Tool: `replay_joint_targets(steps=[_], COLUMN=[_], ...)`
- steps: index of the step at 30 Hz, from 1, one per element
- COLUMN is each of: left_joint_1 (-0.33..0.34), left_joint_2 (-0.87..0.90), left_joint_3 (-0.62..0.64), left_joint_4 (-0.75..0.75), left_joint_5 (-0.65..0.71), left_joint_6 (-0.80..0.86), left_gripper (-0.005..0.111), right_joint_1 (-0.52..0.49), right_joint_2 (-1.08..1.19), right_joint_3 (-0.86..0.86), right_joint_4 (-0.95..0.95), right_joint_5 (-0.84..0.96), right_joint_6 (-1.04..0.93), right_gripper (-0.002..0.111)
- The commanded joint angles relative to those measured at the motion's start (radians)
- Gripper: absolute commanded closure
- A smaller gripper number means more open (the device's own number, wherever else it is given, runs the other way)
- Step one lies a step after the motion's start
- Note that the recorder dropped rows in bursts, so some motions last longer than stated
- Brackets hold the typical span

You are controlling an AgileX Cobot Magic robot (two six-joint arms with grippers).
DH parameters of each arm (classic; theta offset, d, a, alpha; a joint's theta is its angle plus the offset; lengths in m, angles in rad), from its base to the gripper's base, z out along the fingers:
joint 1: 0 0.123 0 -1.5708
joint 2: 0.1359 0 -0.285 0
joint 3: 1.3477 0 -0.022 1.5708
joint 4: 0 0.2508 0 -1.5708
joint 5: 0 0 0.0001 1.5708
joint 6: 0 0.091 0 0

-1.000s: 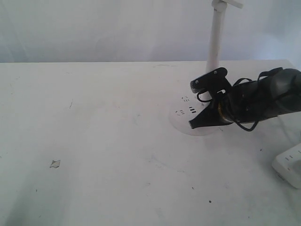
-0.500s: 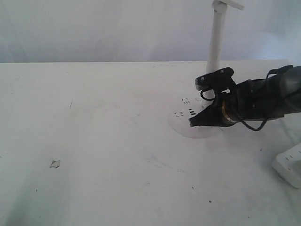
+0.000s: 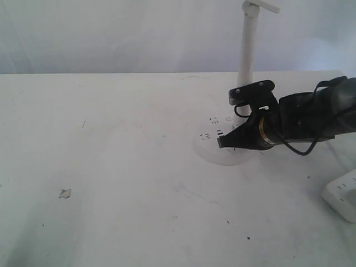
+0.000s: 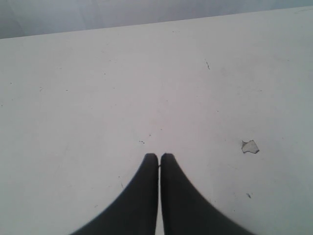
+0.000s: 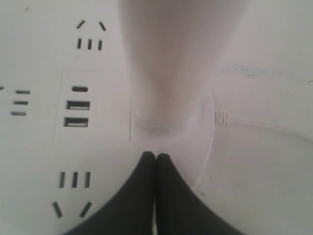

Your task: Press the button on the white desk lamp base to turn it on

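The white desk lamp base [image 3: 214,154] is a flat round disc at the table's right rear, with its white pole [image 3: 246,50] rising from it. My right gripper [image 3: 221,143] is shut and lies low over the disc, tips pointing left. In the right wrist view the shut tips [image 5: 156,156] rest against the disc [image 5: 39,147] at the pole's foot [image 5: 168,125]. Beside them are dark USB slots [image 5: 77,113] and socket holes [image 5: 74,179]. I cannot pick out a button. My left gripper [image 4: 159,156] is shut over bare table and does not show in the exterior view.
A rectangular white power strip [image 3: 342,196] sits at the table's right edge. The lamp's cable [image 5: 264,125] leads off the disc. A small grey scrap [image 3: 65,193] lies on the white table at the left, also seen as the scrap [image 4: 250,146] near my left gripper.
The lamp pole and its base have slid to the left on the table. My right gripper has moved left with them and stays shut.
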Motion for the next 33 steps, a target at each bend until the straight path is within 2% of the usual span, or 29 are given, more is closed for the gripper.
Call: replay_joint_targets(steps=[1,11,33], left_joint_1=[0.0,0.0,0.0], left_joint_2=[-0.005,-0.005,-0.005], left_joint_3=[-0.003,-0.003,-0.003], left_joint_4=[-0.008,-0.008,-0.008], left_joint_5=[-0.006,-0.006,-0.006], left_joint_6=[-0.002,-0.002,-0.002], left_gripper=[0.106,0.106,0.106], right_joint_1=[0.001,0.001,0.001], right_joint_2=[0.002,0.002,-0.032], right_joint_3=[-0.021,-0.025,0.017], right_joint_4=[0.018,0.029,0.048], right_joint_5=[-0.049,0.004,0.004], right_joint_6=[-0.001,-0.001,-0.018], right_gripper=[0.108,0.108,0.108])
